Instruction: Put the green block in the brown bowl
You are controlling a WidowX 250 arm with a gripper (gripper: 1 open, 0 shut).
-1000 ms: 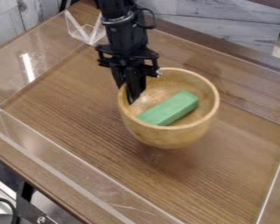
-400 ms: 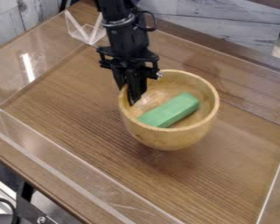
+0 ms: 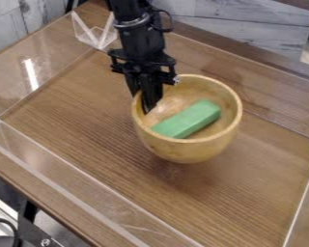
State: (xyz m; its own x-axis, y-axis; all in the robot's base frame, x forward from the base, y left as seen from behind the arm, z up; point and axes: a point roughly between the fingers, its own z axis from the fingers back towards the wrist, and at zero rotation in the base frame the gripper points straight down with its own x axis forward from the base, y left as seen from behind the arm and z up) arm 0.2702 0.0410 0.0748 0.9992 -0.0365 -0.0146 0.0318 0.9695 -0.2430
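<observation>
The green block (image 3: 187, 121) lies flat inside the brown bowl (image 3: 189, 148), slanting from lower left to upper right. My gripper (image 3: 150, 106) hangs almost straight down over the bowl's left rim. Its black fingers grip the rim, one inside and one outside. The inner tip sits just inside the bowl, beside the block's left end and slightly above it. Whether it touches the block is unclear. The bowl's left inner wall is partly hidden behind the fingers.
The bowl is held just above a wooden tabletop (image 3: 80, 135) ringed by low clear plastic walls (image 3: 67, 207). A grey and white wall runs behind the table at the upper right.
</observation>
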